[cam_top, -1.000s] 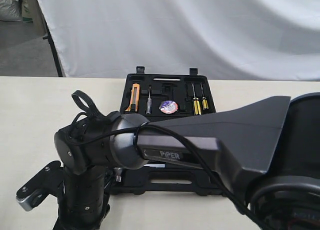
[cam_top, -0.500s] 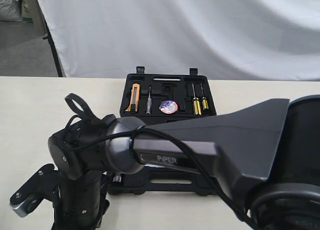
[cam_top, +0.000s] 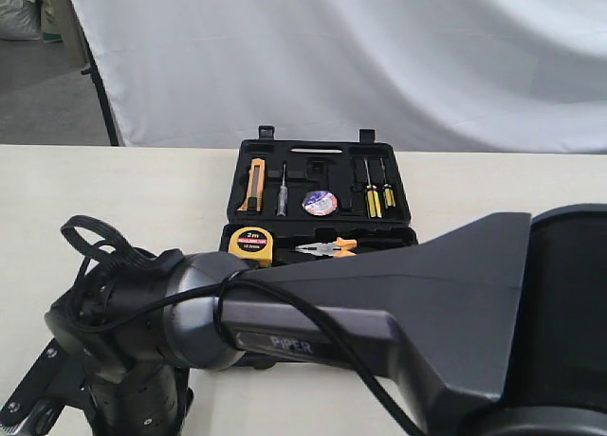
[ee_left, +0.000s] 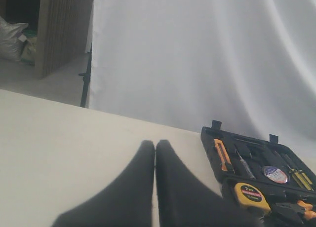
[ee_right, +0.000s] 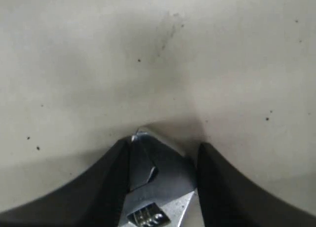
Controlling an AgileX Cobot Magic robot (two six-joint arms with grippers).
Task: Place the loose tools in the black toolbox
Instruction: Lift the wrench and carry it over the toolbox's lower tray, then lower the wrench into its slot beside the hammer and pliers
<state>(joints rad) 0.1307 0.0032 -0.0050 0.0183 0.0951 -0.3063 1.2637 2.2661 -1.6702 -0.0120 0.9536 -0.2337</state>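
Observation:
The silver adjustable wrench (ee_right: 158,187) sits head-first between my right gripper's (ee_right: 163,144) black fingers, which press on both of its sides just above the pale table. In the exterior view that arm (cam_top: 379,303) crosses the foreground to the lower left, and its fingertips are out of frame. The black toolbox (cam_top: 237,194) lies open at the table's middle, with the small tape roll (cam_top: 320,203) resting in its far half. My left gripper (ee_left: 155,144) hovers over bare table to one side of the toolbox (ee_left: 210,138), fingers together and holding nothing.
The toolbox's near half holds a yellow tape measure (cam_top: 252,245) and orange-handled pliers (cam_top: 327,249). Its far half holds an orange knife (cam_top: 254,185), a tester screwdriver (cam_top: 281,191) and yellow-handled screwdrivers (cam_top: 375,199). A white backdrop (cam_top: 379,57) hangs behind the table.
My right arm has swung lower and to the left in the exterior view, uncovering the tape measure and pliers in the toolbox's near half.

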